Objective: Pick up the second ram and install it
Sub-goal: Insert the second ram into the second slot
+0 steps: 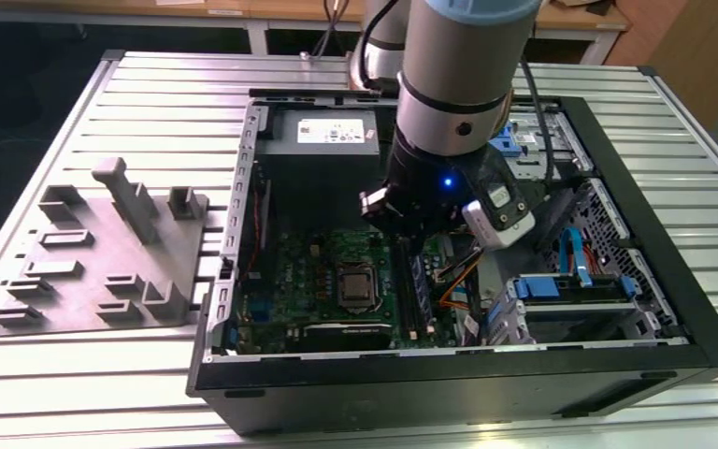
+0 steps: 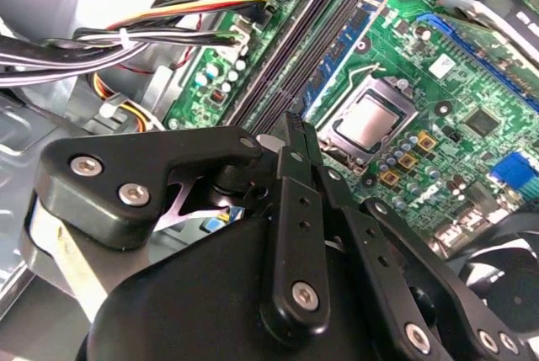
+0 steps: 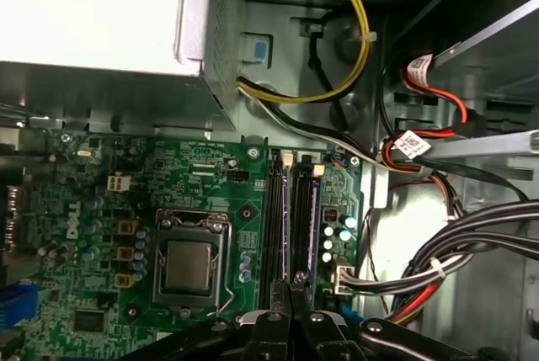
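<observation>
Exterior view: narrow dark-blue second ram (image 1: 419,285)

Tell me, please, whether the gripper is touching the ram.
Cannot tell. In both wrist views the gripper sits at the end of the ram, and its tips hide any contact or gap.

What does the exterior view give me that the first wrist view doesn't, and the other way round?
Exterior view: the grey fixture tray beside the case on the slatted table, plus the blue drive caddies. First wrist view: the yellow cable by the power supply, and a red cable. Both: the CPU, the motherboard, and the shut gripper at the memory slots.
</observation>
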